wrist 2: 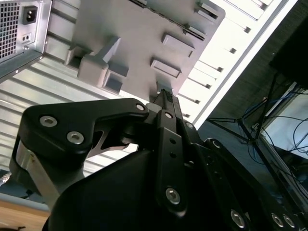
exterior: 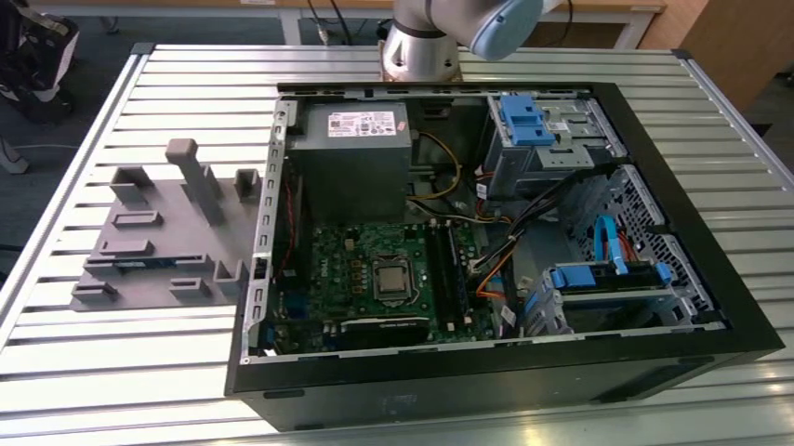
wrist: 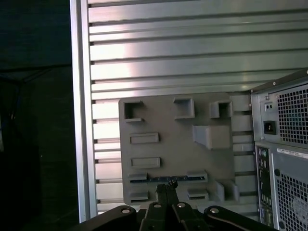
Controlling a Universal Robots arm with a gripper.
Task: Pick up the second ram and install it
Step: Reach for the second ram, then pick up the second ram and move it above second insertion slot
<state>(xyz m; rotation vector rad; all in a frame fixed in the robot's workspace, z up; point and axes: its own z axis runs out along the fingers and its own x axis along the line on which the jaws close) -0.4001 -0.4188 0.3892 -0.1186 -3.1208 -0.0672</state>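
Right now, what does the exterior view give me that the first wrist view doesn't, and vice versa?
Exterior view adds: the open case's inside, with the green motherboard and blue drive latches, plus the arm's base. First wrist view adds: the gripper, jaws shut, pointed at the second ram, and the case's rear panel with its power socket. Both: the grey fixture tray, with the ram lying in it, and the slatted table.
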